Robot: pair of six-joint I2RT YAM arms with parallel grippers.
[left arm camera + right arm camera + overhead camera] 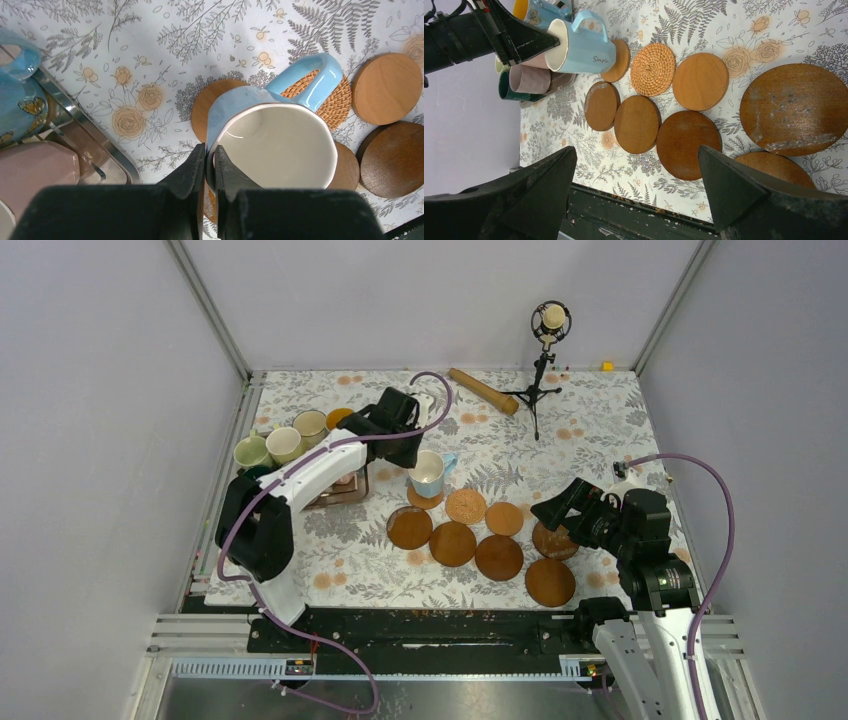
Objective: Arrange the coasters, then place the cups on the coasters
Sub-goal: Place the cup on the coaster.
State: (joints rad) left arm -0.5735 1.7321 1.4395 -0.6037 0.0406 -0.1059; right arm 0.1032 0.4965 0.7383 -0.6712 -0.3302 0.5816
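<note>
My left gripper [210, 155] is shut on the rim of a light blue cup [275, 135], one finger inside and one outside. The cup [428, 475] is upright over a tan coaster [210, 102] next to the woven coaster [327, 100]. Whether its base touches that coaster I cannot tell. Several more brown coasters [452, 543] lie clustered at the table's middle; a large dark one [796, 115] is nearest my right gripper [636, 152]. The right gripper [575, 515] hangs open and empty above the cluster's right end.
Other cups, light green [250, 452], cream [285, 444] and beige [310, 425], stand at the left. A mauve cup [35, 167] and a blue butterfly cup [17, 100] sit on a metal tray [90, 145]. A rolling pin [483, 390] and microphone stand [540, 370] are at the back.
</note>
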